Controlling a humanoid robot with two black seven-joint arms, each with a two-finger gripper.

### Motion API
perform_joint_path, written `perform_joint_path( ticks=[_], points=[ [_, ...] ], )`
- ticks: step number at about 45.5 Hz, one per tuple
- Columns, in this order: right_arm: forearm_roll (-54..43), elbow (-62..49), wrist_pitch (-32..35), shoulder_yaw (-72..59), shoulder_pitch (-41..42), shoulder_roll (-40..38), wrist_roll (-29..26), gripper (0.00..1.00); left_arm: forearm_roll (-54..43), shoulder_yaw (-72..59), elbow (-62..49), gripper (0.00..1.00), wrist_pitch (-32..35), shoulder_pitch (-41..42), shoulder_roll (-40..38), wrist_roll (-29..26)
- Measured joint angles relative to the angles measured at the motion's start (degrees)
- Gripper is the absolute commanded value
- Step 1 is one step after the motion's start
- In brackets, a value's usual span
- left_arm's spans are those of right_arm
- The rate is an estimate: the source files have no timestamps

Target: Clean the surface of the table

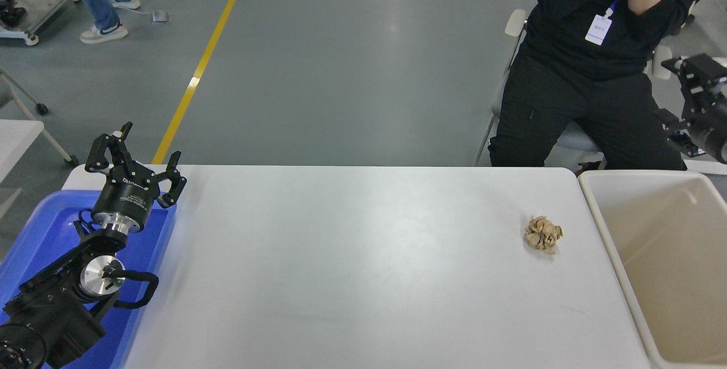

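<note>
One crumpled wad of tan paper (543, 234) lies alone on the white table (352, 267), toward its right side and a short way from the beige bin (664, 255) that stands just past the table's right edge. The bin looks bare inside. At the opposite end, a blue tray (40, 233) overlaps the table's left corner, and the left end effector (134, 160) hangs parked above it, fingers spread and holding nothing. The right end effector (701, 105) is raised at the picture's right edge, above and beyond the bin, partly cut off; whether it is released or clenched cannot be told from this view. A person in black (585, 62) sits at the far side, arms lifted, well clear of the paper.

The tabletop itself is smooth, hard and rigid, so the cleaning seems to come down to lifting that one wad off it. The paper looks very light, soft and springy; it would probably crush under a pinch and skid if nudged from the side. Coming down from above and closing across its bulging middle looks safest, with the nearby bin the likely place to drop it.
</note>
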Motion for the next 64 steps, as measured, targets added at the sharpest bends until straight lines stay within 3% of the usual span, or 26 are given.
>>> perform_joint_path(
  ticks=[16,26,41,64],
  points=[
    [-29.31,0.36,0.24,-10.61,4.70,0.10,7.41,0.99,0.00,0.00,0.00,1.00,0.00,0.00,0.00,0.00],
    [-38.95,2.69,0.29,-16.27,6.70,2.12,12.04,0.99,0.00,0.00,0.01,1.00,0.00,0.00,-0.03,0.00],
    [-43.23,3.28,-0.13,-26.72,8.13,9.23,14.20,0.99,0.00,0.00,0.01,1.00,0.00,0.00,-0.03,0.00],
    [-43.71,-9.74,-0.68,-33.23,2.70,20.46,14.68,0.99,0.00,0.00,0.00,1.00,0.00,0.00,-0.03,0.00]
  ],
)
